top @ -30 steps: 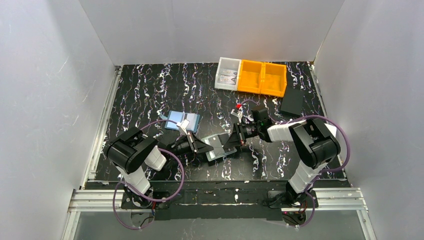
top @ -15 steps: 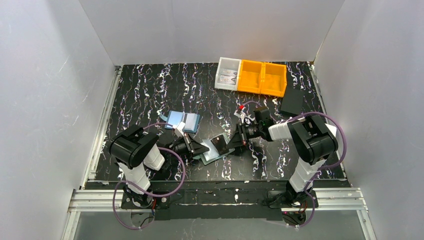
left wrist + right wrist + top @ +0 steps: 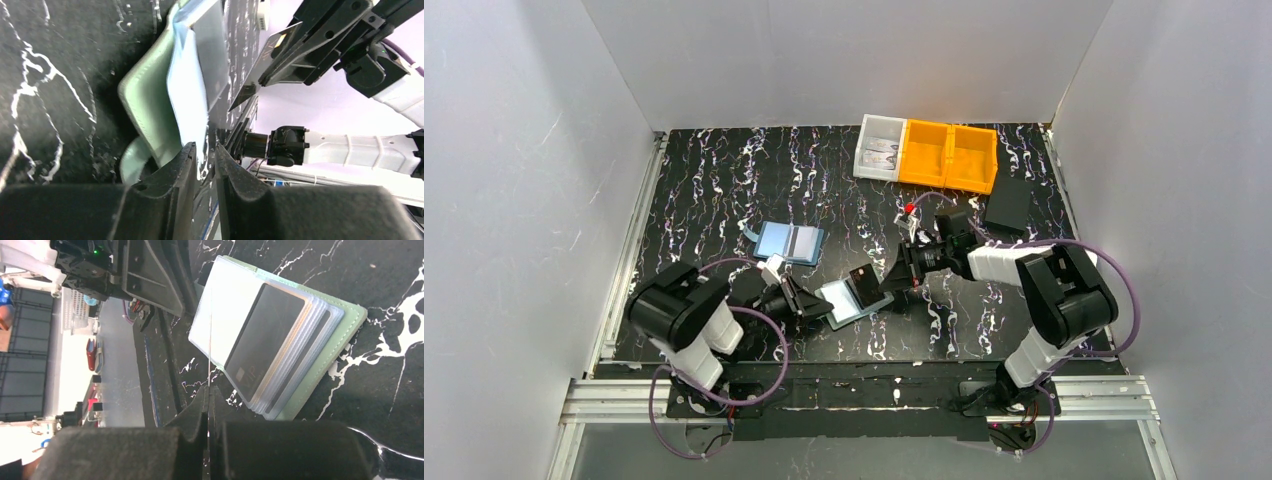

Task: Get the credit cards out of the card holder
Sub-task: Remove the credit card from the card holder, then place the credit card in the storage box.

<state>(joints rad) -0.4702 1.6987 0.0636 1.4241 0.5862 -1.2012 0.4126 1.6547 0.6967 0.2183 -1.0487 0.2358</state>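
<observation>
Locate the card holder [image 3: 351, 322] lying open and flat on the black marbled tabletop [image 3: 724, 180], between the two arms and toward the near edge; observe its sage-green rim around pale inner sleeves; note the stacked credit cards [image 3: 265, 340] seated in those sleeves, a black one marked VIP on top, a tan edge and another dark edge fanned beneath.

Find the right end effector [image 3: 209, 390] with fingers pressed together, pinching one raised credit card [image 3: 861, 282]; from the right wrist, see that card edge-on as a thin line rising from the fingers; from above, see its dark face tilted over the holder's right part; from the left wrist, see a gold chip on it.

Find the left end effector [image 3: 206, 150] low at the holder's left edge, fingers slightly parted with a narrow gap; treat contact with the holder as undeterminable.

Note a light-blue rectangle [image 3: 789, 241] with a dark stripe beyond the left arm; at the rear, note a clear bin [image 3: 881, 147], two orange bins [image 3: 924, 155] and a black box [image 3: 1008, 207].
</observation>
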